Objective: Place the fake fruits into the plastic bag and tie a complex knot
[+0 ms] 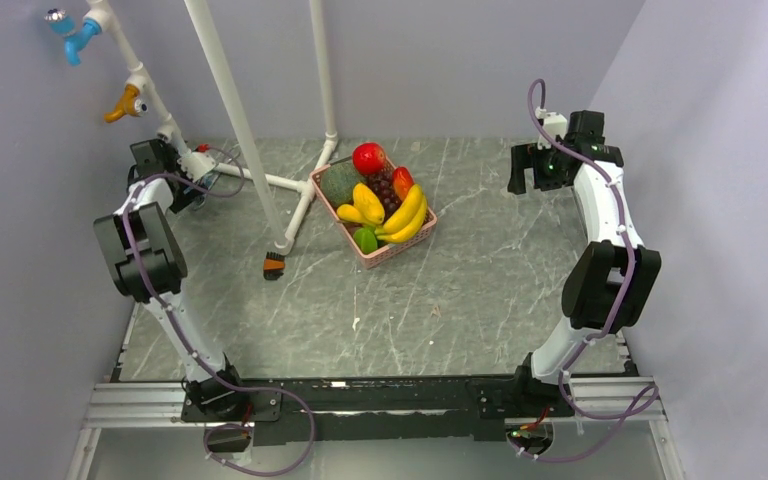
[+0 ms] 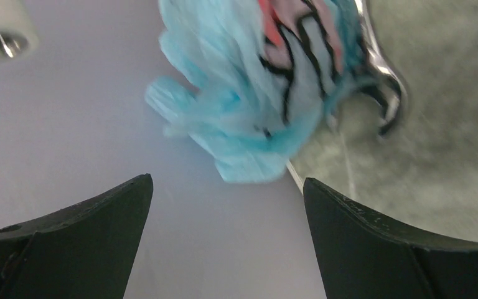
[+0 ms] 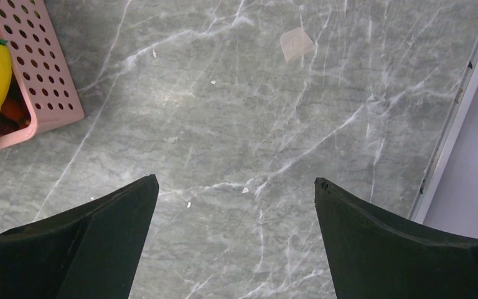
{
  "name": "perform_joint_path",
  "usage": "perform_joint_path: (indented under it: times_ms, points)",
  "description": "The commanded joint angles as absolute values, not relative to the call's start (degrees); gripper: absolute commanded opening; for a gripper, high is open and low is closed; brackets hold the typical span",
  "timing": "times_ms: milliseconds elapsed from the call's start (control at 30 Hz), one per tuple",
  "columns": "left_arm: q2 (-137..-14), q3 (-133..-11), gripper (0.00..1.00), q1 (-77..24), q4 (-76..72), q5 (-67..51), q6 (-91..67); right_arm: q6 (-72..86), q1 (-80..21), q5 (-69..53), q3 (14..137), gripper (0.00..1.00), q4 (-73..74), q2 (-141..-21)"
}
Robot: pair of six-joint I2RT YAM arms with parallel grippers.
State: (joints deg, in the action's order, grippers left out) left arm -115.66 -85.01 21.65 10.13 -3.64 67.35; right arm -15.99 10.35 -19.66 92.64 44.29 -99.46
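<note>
1. You have two arms up, one on each side of the grey marble table (image 1: 480,290), both reaching towards its far end.
2. Your left gripper (image 2: 227,184) is released, fingers spread wide with nothing between them. It sits at the far-left corner by the wall.
3. Your right gripper (image 3: 236,180) is also released and empty. It hangs over bare tabletop, to the right of the basket.
4. There is one plastic bag (image 2: 255,93). It is light blue with black and pink print, bunched up and blurred. It lies just ahead of the left fingertips and is not gripped.
5. One pink basket (image 1: 392,252) stands mid-table at the far end, and every fruit you can see is inside it.
6. Fruit count from the top view:
   - one red apple (image 1: 367,157)
   - one dark green melon (image 1: 338,184)
   - one bunch of dark grapes (image 1: 384,187)
   - one red-yellow mango (image 1: 402,180)
   - one green lime (image 1: 365,239)
   - yellow bananas (image 1: 405,212), at least two; you cannot split them further
7. No fruit is in the bag, and no knot shows.
</note>
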Motion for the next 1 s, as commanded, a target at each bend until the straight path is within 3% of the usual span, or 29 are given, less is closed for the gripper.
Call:
perform_joint_path:
  times_ms: [0,267,333,400,567,600,633,667,967]
  points:
    - [-122.0,-94.2,0.98,21.3,8.2,-4.8,72.3,-17.3,11.0,-18.1,95.8,1.0,46.1,-100.0]
    - [-130.3,-102.0,0.97,20.6,11.8,-8.5,72.4,-18.4,11.6,-18.1,97.8,1.0,48.0,-100.8]
    - [-131.4,-102.5,0.91,20.4,12.4,-7.8,72.8,-18.4,11.6,-18.5,98.2,1.0,48.4,-100.9]
    - [-131.1,-101.9,0.79,20.6,12.9,-8.6,72.9,-18.4,11.6,-19.1,98.8,1.0,48.8,-101.2]
    - [-126.7,-98.9,0.35,20.7,16.8,-11.2,71.9,-19.0,11.6,-22.0,98.3,1.0,48.4,-100.2]
    - [-124.8,-96.9,0.24,20.7,17.3,-12.2,71.5,-19.1,11.6,-22.9,98.0,1.0,48.3,-99.7]
    - [-122.2,-95.0,0.04,20.7,17.1,-13.5,70.8,-19.2,11.6,-23.7,97.8,1.0,48.2,-99.5]
    - [-119.4,-92.7,0.0,20.7,16.3,-14.6,69.9,-19.2,11.6,-24.7,97.5,1.0,48.0,-99.0]
    - [-93.3,-76.4,0.0,21.2,23.9,-22.0,61.6,-14.4,11.7,-31.4,90.8,1.0,37.2,-89.9]
